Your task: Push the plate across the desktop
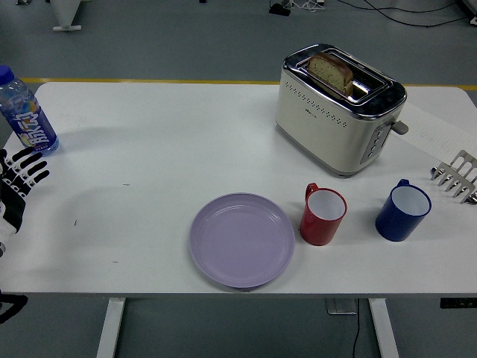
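Step in hand: approach only; the push has not begun, judged from the plate [241, 239] lying untouched.
Left hand [16, 188]: at the worktop's [149, 149] left edge, fingers spread, holding nothing, well apart from the plate.
Right hand: not in view.
Plate position: near the front edge, centre, just left of the red mug [322, 215] without clearly touching it.
Plate appearance: round, lilac, shallow with a raised rim, empty, lying flat.
Next move calls for: the left hand to travel right across the worktop and set its fingers against the plate's left rim, low enough not to ride over it.
Obstructions: the red mug stands in any rightward path; blue mug [402, 211] and toaster [339, 108] lie beyond. A bottle [27, 112] stands just behind the left hand.
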`<action>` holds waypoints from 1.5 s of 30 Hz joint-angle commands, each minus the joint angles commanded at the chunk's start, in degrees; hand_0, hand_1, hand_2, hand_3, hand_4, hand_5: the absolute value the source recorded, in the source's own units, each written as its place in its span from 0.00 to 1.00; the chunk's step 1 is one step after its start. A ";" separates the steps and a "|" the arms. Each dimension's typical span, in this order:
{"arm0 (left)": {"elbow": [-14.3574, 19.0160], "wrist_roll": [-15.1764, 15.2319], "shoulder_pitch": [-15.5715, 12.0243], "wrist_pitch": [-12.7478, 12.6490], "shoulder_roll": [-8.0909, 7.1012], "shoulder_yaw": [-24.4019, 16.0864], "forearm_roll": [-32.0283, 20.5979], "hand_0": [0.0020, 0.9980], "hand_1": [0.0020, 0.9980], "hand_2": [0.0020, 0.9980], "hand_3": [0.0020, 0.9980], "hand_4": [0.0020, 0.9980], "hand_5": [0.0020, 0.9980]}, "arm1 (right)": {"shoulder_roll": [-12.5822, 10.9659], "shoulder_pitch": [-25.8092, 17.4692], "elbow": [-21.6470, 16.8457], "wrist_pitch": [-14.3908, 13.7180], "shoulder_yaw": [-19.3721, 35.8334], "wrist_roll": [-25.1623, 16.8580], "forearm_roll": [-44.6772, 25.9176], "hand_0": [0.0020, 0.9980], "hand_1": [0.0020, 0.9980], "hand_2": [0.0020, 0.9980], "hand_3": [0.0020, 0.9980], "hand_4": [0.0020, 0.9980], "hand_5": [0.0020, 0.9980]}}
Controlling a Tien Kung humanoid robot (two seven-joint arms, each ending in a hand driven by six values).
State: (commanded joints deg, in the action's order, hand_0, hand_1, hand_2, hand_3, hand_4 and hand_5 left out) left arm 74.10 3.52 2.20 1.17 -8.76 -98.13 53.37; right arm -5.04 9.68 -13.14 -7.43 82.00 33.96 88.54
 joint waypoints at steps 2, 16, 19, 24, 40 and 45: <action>-0.01 0.28 -0.07 -0.06 -0.03 0.07 -0.10 0.68 0.72 0.70 0.63 0.54 1.00 | 0.01 -0.02 -0.02 -0.02 0.05 0.07 0.11 0.57 0.55 0.68 0.60 0.30 0.31; -0.04 0.46 -0.36 -0.09 -0.64 0.52 -0.23 0.69 0.72 0.70 0.63 0.55 1.00 | 0.12 -0.12 -0.12 -0.07 0.06 0.30 0.44 0.57 0.55 0.68 0.60 0.30 0.31; -0.05 0.47 -0.50 -0.13 -0.78 0.46 -0.24 0.68 0.72 0.70 0.63 0.55 1.00 | 0.12 -0.14 -0.14 -0.07 0.18 0.37 0.66 0.57 0.55 0.68 0.60 0.30 0.31; -0.02 0.57 -0.81 -0.23 -0.98 0.26 -0.29 0.69 0.72 0.70 0.63 0.55 1.00 | 0.13 -0.17 -0.17 -0.09 0.46 0.40 1.12 0.57 0.55 0.68 0.60 0.30 0.31; 0.33 0.23 -0.43 0.07 -0.83 -0.25 0.08 0.69 0.72 0.70 0.63 0.55 1.00 | 0.15 -0.06 0.23 -0.34 -0.48 -0.39 -0.33 0.57 0.55 0.68 0.60 0.30 0.31; 0.32 0.14 -0.25 0.07 -0.73 -0.62 0.18 0.69 0.72 0.70 0.63 0.55 1.00 | 0.19 -0.14 0.40 -0.49 -0.85 -0.80 -1.06 0.57 0.55 0.68 0.60 0.30 0.31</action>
State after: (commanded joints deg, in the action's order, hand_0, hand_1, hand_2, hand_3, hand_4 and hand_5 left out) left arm 74.42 3.66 1.94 1.23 -9.49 -98.75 53.55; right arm -4.84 9.54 -12.74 -7.92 81.16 33.16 87.48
